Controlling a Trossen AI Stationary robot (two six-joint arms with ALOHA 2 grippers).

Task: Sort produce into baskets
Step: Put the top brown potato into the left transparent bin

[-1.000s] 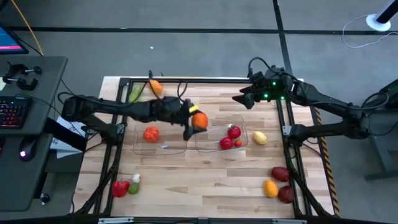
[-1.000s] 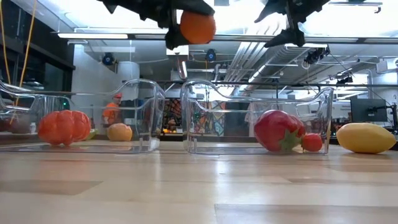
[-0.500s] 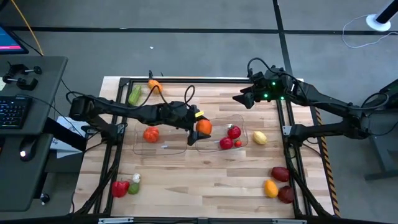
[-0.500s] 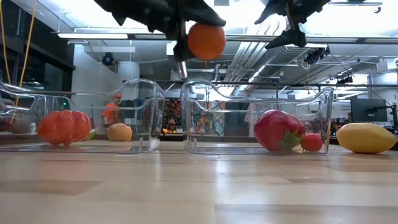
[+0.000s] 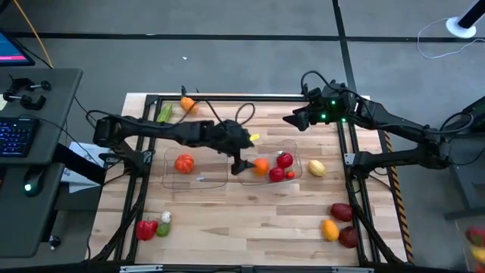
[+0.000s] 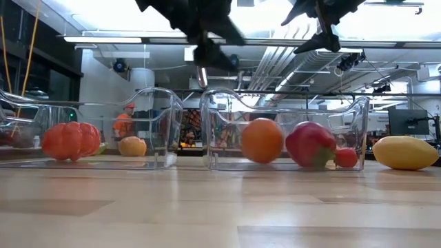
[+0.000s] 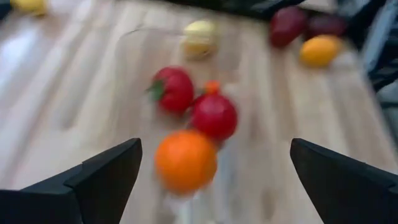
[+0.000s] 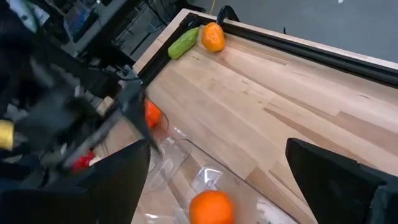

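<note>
Two clear tubs stand mid-table: the left tub holds an orange tomato-like piece; the right tub holds an orange, two red pieces and a tiny red one. The orange rests on the tub floor and also shows in the left wrist view. My left gripper is open and empty, above the right tub's left end. My right gripper is open and empty, high over the table's far right.
Loose produce: a yellow lemon right of the tubs; maroon and orange pieces near right; red pepper, white and green pieces near left; a green cucumber and an orange piece at the far left edge.
My left gripper has lowered the orange a little over the right tub's left end, and has opened. The orange has dropped out of the fingers and now lies on the right tub's floor beside the red pieces.
</note>
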